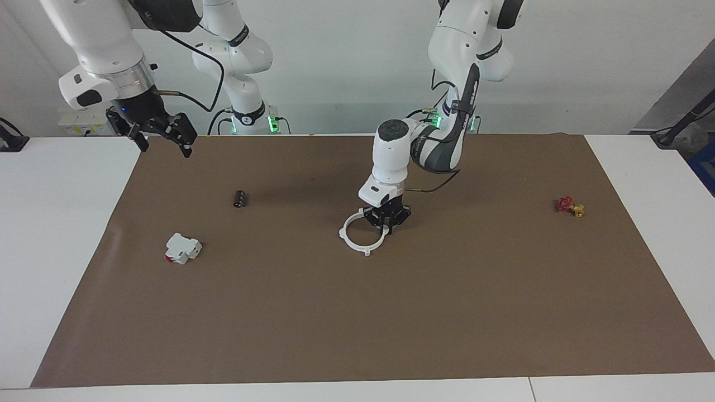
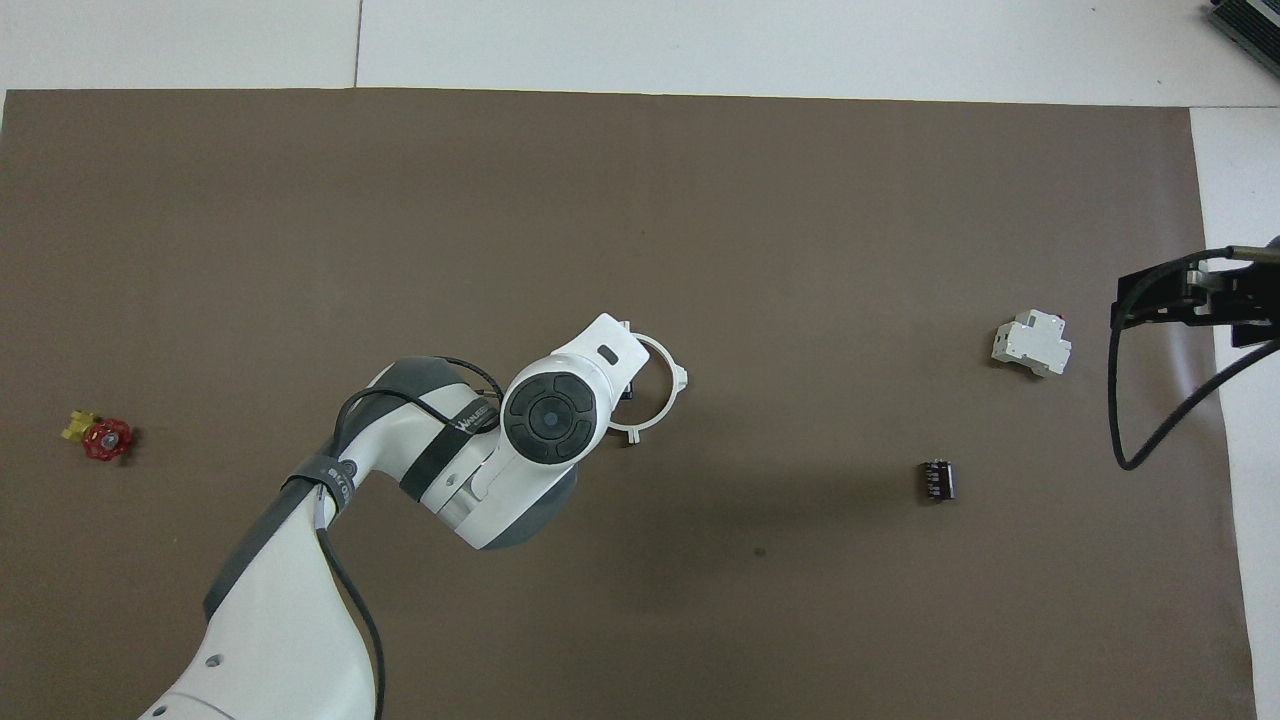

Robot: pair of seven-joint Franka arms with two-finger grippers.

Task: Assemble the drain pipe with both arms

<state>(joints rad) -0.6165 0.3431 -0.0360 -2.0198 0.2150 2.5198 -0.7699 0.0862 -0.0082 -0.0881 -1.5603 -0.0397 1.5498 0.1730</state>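
Note:
The drain pipe (image 1: pixel 351 243) is one joined flat white ring with small tabs, lying in the middle of the brown mat. In the overhead view only the part of its arc (image 2: pixel 681 378) toward the right arm's end shows; the left arm covers the rest. My left gripper (image 1: pixel 386 223) points straight down with its fingers closed on the ring's rim at the side toward the left arm's end; the wrist hides it in the overhead view. My right gripper (image 1: pixel 166 148) is open and empty, raised over the mat's edge at the right arm's end, waiting; it also shows in the overhead view (image 2: pixel 1130 300).
A blocky white piece with a red part (image 1: pixel 182 248) (image 2: pixel 1031 344) and a small black cylinder (image 1: pixel 240 199) (image 2: pixel 937 480) lie toward the right arm's end. A small red and yellow valve (image 1: pixel 570 205) (image 2: pixel 100 436) lies toward the left arm's end.

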